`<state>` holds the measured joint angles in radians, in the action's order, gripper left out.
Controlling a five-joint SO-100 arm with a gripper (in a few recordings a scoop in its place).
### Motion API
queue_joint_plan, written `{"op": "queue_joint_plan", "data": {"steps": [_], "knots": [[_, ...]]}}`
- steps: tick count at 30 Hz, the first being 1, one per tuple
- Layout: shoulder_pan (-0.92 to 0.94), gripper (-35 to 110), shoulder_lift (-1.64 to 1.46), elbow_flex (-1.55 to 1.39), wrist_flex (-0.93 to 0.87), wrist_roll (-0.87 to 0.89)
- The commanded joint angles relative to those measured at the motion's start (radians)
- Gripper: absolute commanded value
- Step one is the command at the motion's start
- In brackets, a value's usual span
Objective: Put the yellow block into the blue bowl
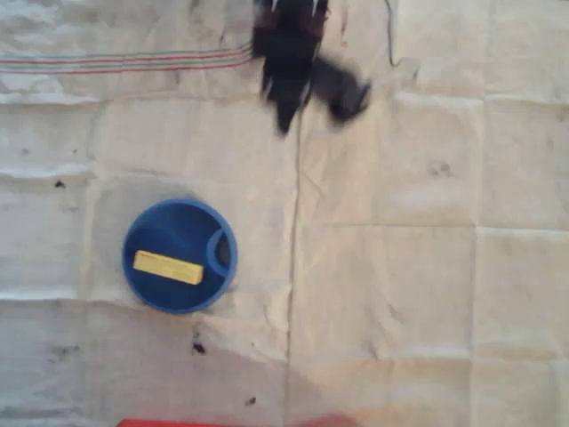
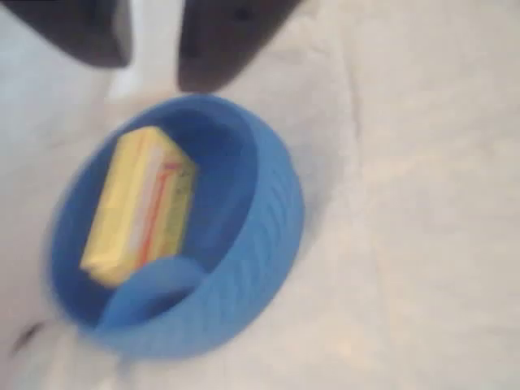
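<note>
Placement is done: the yellow block (image 1: 168,267) lies flat inside the blue bowl (image 1: 142,229). My gripper (image 2: 154,41), jaws apart and empty, sits clear of the bowl.

Free room, overhead view: the cloth-covered bench (image 1: 400,294) lies open right of and below the blue bowl (image 1: 142,238), the one raised obstacle. The yellow block (image 1: 168,267) occupies the bowl's floor. The claw (image 1: 286,111) hangs well apart, near the top edge.
</note>
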<state>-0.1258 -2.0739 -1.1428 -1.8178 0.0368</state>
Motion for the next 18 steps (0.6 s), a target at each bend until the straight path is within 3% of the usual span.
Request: {"op": "queue_joint_plan", "data": {"steps": [1, 11, 18], "knots": [[-0.043, 0, -0.137, 0.064, -0.017, 0.015], [-0.083, 0, -0.529, -0.379, 0.003, 0.009], [-0.123, 0, -0.769, -0.706, 0.222, 0.014]]}}
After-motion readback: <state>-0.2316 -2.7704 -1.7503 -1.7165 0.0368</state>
